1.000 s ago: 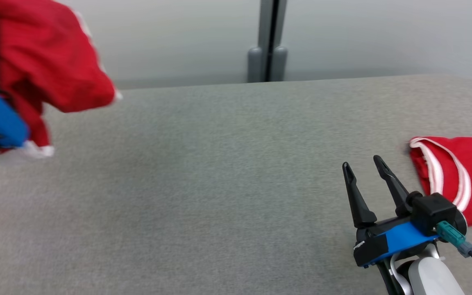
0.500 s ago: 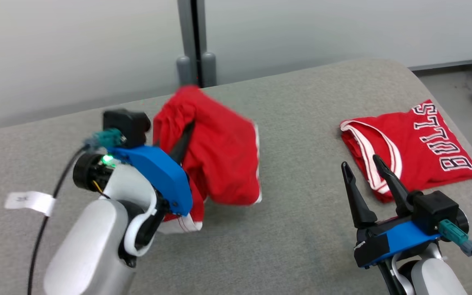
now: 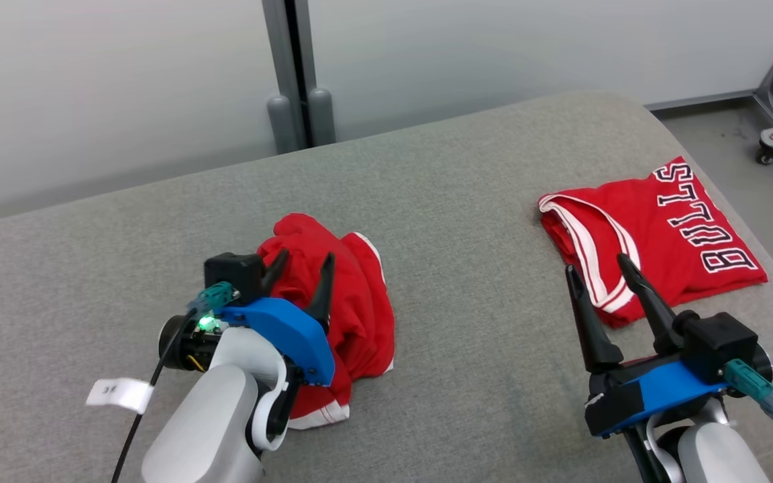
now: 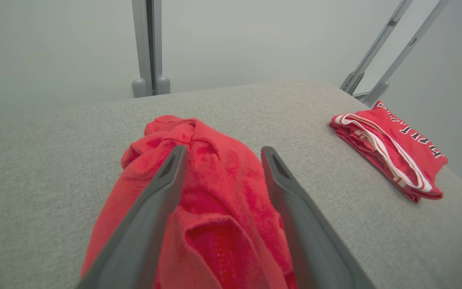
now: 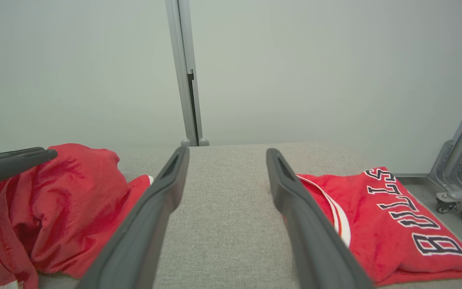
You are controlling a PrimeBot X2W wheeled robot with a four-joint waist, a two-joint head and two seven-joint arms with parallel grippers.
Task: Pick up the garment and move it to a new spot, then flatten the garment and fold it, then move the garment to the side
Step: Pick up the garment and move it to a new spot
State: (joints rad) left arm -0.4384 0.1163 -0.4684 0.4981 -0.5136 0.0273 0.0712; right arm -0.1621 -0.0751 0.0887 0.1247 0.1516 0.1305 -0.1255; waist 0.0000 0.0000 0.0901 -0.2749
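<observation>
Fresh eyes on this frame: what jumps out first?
A crumpled red garment sits heaped mid-left on the grey padded table, with the left gripper open over it. At the far right lies a folded red BULLS jersey, with the right gripper open beside it.

- "BULLS": big dark letters with white edges, on folded red shirt [image 3: 655,241] [image 5: 359,204], near right edge of grey table [image 3: 467,201].
- Left wrist view: same shirt [image 4: 379,132], only bits of letters show, can't read word.
- White tag [image 3: 120,394] on left arm's black cable: small dark marks, too tiny to read.
</observation>
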